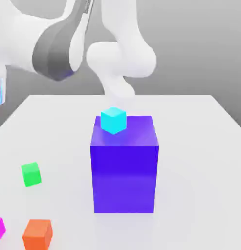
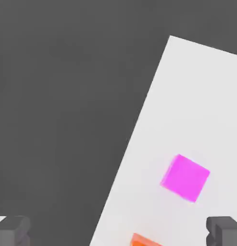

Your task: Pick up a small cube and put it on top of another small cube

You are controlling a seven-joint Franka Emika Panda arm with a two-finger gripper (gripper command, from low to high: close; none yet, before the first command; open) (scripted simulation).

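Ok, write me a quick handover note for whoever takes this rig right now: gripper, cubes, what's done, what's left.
Gripper: open, holding nothing, above the table edge near the small magenta cube.
Magenta cube: on the white table, at its near corner on the exterior view's left, beside the small orange cube.
Small green cube: on the table, alone.
Small cyan cube: on top of the large blue-purple block.
Done: nothing grasped.
Left: grasp the magenta cube, stack it on another small cube.
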